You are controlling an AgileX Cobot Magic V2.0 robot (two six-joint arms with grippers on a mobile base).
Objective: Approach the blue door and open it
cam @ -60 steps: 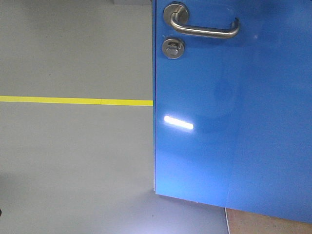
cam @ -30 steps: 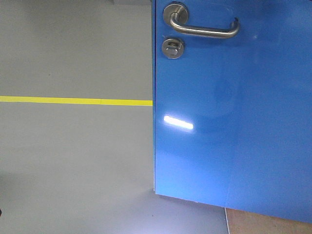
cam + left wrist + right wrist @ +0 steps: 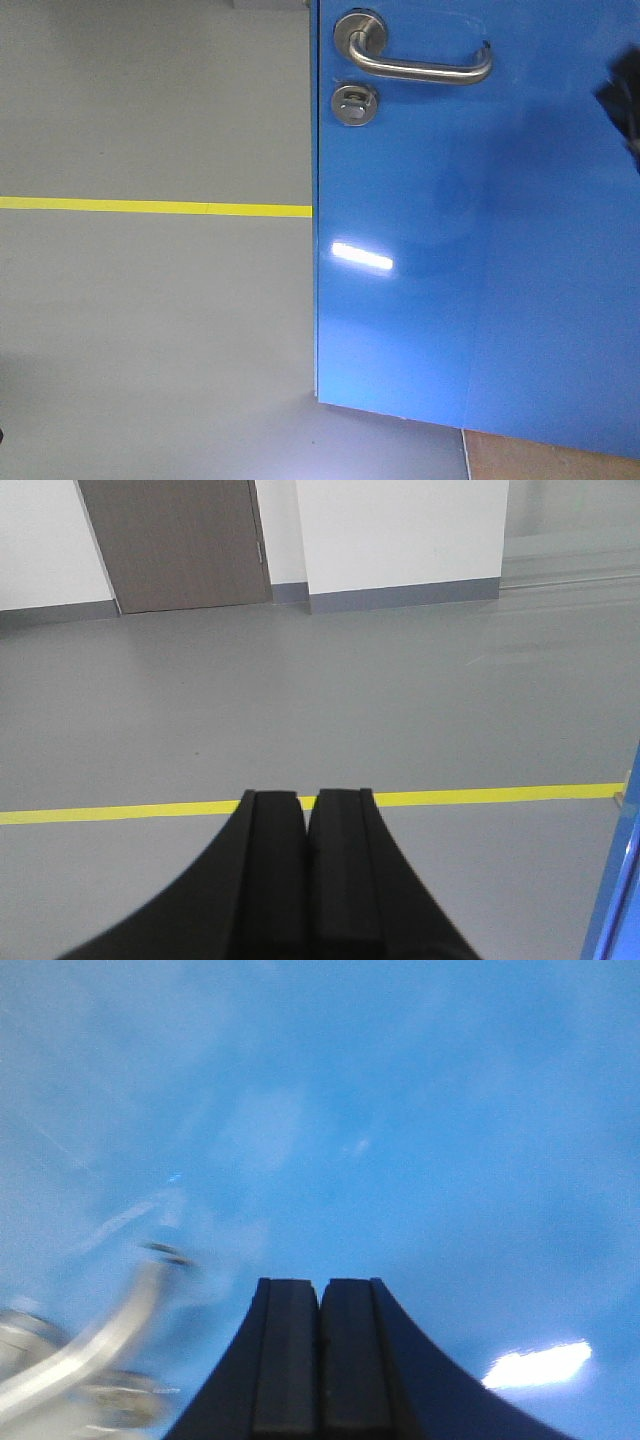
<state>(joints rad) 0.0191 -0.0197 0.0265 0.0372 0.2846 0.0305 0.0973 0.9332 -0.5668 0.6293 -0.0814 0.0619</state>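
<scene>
Blue door (image 3: 480,220) fills the right part of our front view, its left edge upright against the grey floor (image 3: 150,330). Top and right side of the door are cut off by the frame. Near its top left corner we see the lever (image 3: 420,62), with the round lock (image 3: 354,102) just below it. A bright reflection (image 3: 362,256) lies on the glossy panel below the lock. A yellow line (image 3: 150,207) on the floor runs up to the door's left edge. At the door's right side a dark blurred shape (image 3: 622,100) is cut by the frame; it is most likely our right gripper.

Our left gripper (image 3: 306,815) faces away from the door toward the floor, jaws pressed together, pinching nothing; only a blue sliver of the door (image 3: 622,890) shows at the right edge of that view. A brown door (image 3: 175,540) stands in the far wall.

Our right gripper (image 3: 321,1300) points at the door (image 3: 400,1110) from close up, jaws pressed together and empty. The lever (image 3: 90,1345) is left of them, blurred and partly cut off.
</scene>
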